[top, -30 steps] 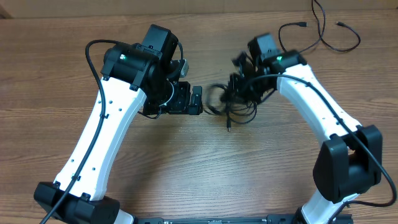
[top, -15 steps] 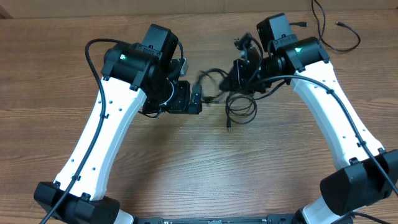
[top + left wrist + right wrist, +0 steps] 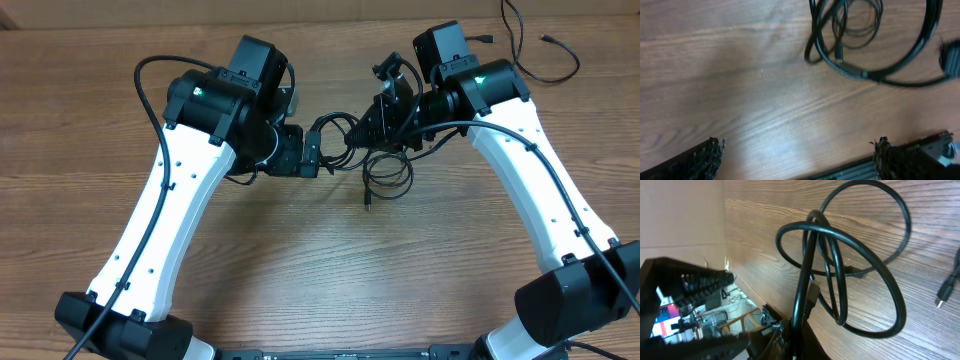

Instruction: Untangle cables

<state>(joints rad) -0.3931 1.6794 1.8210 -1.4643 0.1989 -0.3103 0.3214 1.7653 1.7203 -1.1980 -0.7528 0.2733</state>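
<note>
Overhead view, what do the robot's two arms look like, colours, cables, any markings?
The left arm and right arm have white shells with black joints and bases. A thick black cable runs along each, and a green light shows near each wrist. The fingers are black and rough-textured.

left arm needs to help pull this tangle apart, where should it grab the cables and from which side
Probably best to grip the big outer loop on its curved edge nearest the open left gripper, coming in from the left arm's side. That loop sticks out free of the rest, while the right gripper pinches the opposite side.
</note>
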